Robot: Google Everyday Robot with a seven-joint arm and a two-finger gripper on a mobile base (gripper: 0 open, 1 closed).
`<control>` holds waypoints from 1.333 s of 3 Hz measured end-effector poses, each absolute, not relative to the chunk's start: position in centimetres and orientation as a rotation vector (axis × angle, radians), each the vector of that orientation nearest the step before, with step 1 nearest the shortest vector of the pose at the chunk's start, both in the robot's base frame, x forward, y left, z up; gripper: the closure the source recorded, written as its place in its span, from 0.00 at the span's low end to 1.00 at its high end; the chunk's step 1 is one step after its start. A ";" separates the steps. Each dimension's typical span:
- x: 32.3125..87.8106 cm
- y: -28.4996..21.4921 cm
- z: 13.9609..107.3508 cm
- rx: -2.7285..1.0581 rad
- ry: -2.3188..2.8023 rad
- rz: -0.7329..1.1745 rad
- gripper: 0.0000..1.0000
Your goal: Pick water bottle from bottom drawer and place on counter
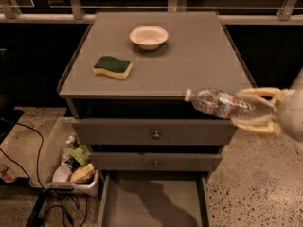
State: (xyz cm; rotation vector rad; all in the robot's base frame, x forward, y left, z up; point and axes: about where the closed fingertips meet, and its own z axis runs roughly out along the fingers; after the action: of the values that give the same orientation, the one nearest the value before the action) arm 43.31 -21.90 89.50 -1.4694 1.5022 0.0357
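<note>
The water bottle (215, 103) is a clear ribbed bottle with a white cap and a red-and-blue label. It lies sideways in the air with its cap pointing left, level with the front right edge of the counter (189, 65). My gripper (237, 108) reaches in from the right and is shut on the bottle's body, with pale fingers (260, 92) above and below it. The bottom drawer (151, 205) is pulled open below, and its bare grey floor carries a shadow.
A green-and-yellow sponge (112, 66) lies on the left of the counter, and a white bowl (148, 36) sits at the back middle. Two closed drawer fronts with knobs (155, 135) are above the open drawer. A bin of trash (71, 167) and cables are on the floor at left.
</note>
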 end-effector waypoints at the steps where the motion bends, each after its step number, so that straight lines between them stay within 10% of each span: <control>1: 48.1 -21.9 90.3 -1.493 1.599 -0.028 1.00; 4: 62.2 -15.8 89.9 -1.348 1.671 0.229 1.00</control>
State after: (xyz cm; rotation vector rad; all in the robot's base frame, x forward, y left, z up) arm 62.23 -15.83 89.87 -1.3483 1.6706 0.2286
